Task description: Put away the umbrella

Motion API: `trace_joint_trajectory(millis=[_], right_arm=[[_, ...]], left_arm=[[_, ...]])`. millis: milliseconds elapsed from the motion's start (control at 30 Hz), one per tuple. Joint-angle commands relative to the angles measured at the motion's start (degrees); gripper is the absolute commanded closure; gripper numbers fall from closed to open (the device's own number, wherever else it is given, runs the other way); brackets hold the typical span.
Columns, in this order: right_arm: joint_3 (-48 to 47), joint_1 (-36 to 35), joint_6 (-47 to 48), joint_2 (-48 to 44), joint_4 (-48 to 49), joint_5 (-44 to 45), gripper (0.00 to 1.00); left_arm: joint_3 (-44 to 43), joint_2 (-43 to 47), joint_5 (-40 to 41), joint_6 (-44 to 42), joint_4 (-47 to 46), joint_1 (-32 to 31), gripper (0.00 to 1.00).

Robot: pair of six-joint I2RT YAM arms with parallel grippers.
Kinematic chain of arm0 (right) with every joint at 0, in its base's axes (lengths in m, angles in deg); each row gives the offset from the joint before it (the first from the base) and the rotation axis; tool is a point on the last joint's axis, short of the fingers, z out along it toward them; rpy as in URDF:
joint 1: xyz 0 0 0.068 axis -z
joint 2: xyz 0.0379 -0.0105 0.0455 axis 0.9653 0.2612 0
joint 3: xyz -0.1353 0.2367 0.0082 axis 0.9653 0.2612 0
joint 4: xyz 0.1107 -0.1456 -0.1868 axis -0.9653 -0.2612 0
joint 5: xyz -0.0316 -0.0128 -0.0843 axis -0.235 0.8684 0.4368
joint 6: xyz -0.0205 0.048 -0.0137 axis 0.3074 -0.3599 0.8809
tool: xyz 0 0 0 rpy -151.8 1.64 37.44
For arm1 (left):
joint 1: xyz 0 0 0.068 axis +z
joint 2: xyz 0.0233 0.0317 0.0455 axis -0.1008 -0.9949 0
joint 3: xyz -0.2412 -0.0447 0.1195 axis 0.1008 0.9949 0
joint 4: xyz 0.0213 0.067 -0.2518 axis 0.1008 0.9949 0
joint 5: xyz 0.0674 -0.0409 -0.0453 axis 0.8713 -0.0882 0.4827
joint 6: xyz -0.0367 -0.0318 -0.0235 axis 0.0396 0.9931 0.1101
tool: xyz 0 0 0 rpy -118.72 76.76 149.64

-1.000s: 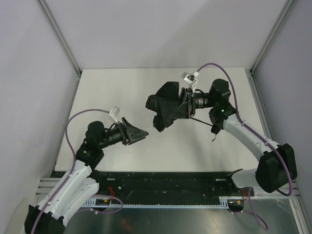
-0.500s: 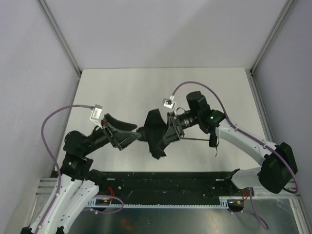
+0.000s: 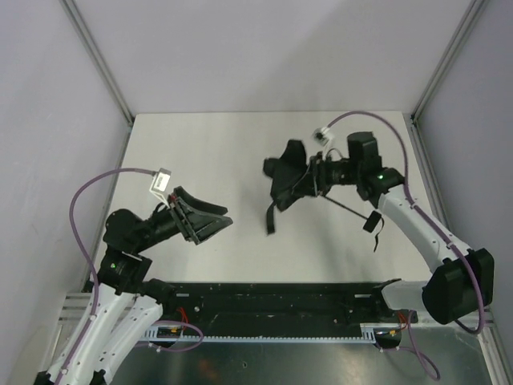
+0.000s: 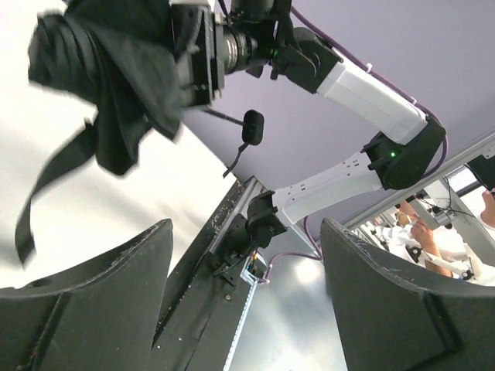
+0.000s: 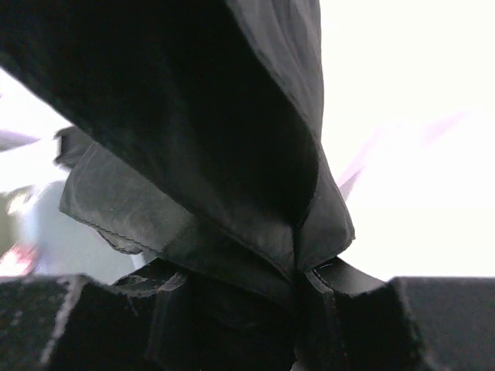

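right gripper (image 3: 309, 178): clamped on umbrella (image 3: 286, 170) canopy, held over table (image 3: 200, 144), right of centre | axis: roughly left-right, canopy end toward left arm, handle (image 3: 369, 222) under right forearm | left gripper (image 3: 212, 218): jaws apart, empty, well apart to umbrella's left

My left end effector (image 3: 215, 218) stands wide apart, holding nothing; my right end effector (image 3: 307, 178) clamps the black fabric folding umbrella (image 3: 287, 172).

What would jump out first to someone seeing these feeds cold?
The black umbrella, a crumpled bundle clamped in the right gripper over the table's right half, strap dangling and handle trailing behind. At the near left, the left gripper gapes open and empty, pointed toward it.
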Motion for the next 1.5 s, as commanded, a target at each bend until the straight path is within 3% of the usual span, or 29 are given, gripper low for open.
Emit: trace_joint_trajectory(millis=[0,200,300,367,600,733,833,967,1133,1267,1467], right_arm=[[-8.9,6.3,6.7,-1.4,-4.0,17.7,1.00],[-16.7,0.2,21.5,2.7,-9.6,56.7,1.00],[-16.2,-6.7,23.9,6.3,-9.2,65.8,1.00],[-14.0,-11.4,23.5,9.4,-7.9,67.1,1.00],[-1.1,-26.5,20.3,18.9,1.5,63.5,1.00],[2.2,-31.1,19.3,21.7,3.2,59.5,1.00],[5.0,-33.0,18.4,21.8,4.7,54.3,1.00],[10.6,-33.4,17.0,20.3,8.5,46.1,1.00],[17.6,-31.6,17.6,18.2,13.9,32.9,1.00],[20.5,-28.3,18.9,18.8,17.7,22.3,1.00],[22.9,-26.9,18.0,20.1,23.1,18.0,1.00]], left_arm=[[0.4,1.1,0.4,0.3,1.0,0.6,0.19],[0.3,1.2,1.3,-0.4,2.3,0.6,0.20],[0.6,1.5,2.6,-0.7,3.8,0.7,0.20],[1.0,1.8,4.2,-1.0,5.8,0.7,0.20],[-0.6,2.9,15.7,-2.5,20.0,0.8,0.23],[-2.8,0.5,22.1,-3.0,26.5,1.1,0.23],[-3.5,-4.5,21.7,-2.3,27.6,2.6,0.25],[-7.4,-15.9,18.7,-5.6,26.0,4.2,0.31],[-14.6,-32.4,11.5,-8.9,21.4,4.3,0.20],[-20.0,-44.3,13.4,-11.4,19.7,2.7,0.17],[-29.1,-63.8,15.8,-13.1,19.0,-2.7,0.22]])
